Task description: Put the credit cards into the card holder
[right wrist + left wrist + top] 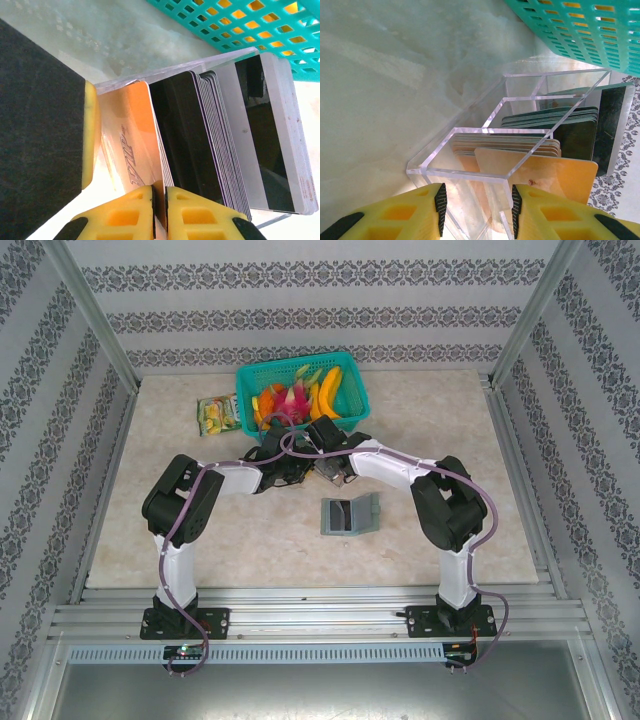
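Where patterned walls meet it, tabletop seems marbled.

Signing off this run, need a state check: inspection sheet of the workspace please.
Surface: beige marbled table, nothing seen wrong.
Job's things: card holder lies open in front of the arms; credit cards stand in the clear box, orange card at one end.
Clutter: teal basket of toy fruit; snack packet beside it.
Grippers: left gripper apparently clamps the clear box's end; right gripper shut on the orange card's edge.
Cables: purple cable along each arm, no snag seen.
Surroundings: patterned walls, aluminium frame.
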`<state>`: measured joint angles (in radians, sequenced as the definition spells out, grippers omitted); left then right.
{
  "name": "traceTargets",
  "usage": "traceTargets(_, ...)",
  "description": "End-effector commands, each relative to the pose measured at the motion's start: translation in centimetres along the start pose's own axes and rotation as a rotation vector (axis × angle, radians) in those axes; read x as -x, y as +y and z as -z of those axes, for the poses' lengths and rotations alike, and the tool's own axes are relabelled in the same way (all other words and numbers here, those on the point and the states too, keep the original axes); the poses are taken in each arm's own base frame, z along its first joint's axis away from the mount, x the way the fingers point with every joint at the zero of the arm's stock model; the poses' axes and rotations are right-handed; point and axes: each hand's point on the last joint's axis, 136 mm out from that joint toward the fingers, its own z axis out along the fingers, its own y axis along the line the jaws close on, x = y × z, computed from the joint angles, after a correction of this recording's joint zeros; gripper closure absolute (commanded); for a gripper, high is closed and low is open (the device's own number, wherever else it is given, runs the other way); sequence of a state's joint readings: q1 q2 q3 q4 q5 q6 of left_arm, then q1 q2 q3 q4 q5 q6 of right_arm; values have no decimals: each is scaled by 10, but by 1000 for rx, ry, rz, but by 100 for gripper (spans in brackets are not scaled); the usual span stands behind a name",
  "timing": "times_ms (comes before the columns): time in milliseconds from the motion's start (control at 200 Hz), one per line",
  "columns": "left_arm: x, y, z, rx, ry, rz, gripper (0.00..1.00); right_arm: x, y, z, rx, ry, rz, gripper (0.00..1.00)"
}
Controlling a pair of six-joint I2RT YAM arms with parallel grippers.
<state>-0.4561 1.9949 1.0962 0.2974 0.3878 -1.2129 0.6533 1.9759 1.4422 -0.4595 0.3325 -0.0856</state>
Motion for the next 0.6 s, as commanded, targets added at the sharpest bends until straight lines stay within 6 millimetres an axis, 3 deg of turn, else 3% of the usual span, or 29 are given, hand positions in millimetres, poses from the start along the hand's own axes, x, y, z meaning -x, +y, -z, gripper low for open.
traceTargets(0, 0, 36, -1, 106, 0, 38, 59, 6, -17, 13, -64, -32, -16, 91)
traceTargets(375, 2, 24, 4, 69, -5, 12, 59, 7, -11, 29, 35, -42, -50, 100)
traceTargets(600, 3, 9, 14, 38, -14, -21, 59, 8, -15, 37, 70, -36, -89, 99)
